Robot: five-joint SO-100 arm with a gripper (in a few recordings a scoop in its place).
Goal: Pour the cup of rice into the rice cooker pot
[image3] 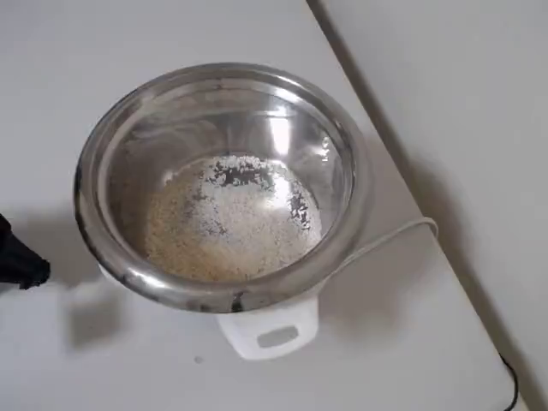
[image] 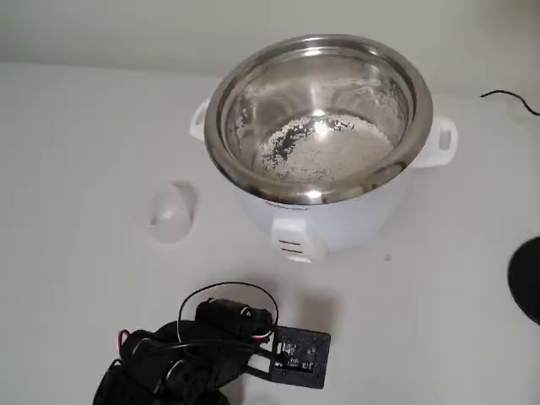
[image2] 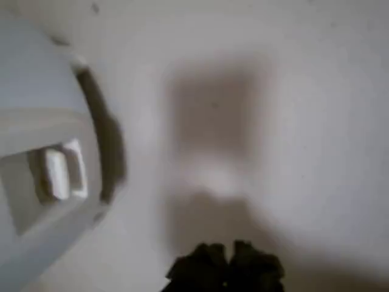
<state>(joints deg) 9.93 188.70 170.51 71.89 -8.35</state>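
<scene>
While the end effector (image2: 225, 255) sits pressed together, empty, the cup (image: 175, 208) looks light, thin-walled, best pinched gently at its rim.

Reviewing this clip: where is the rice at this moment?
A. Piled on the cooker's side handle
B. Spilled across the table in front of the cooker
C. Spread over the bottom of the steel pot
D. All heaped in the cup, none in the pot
C. White grains of rice lie across the bottom of the rice cooker pot, while the cup sits on the table to the cooker's left in the fixed view.
</scene>
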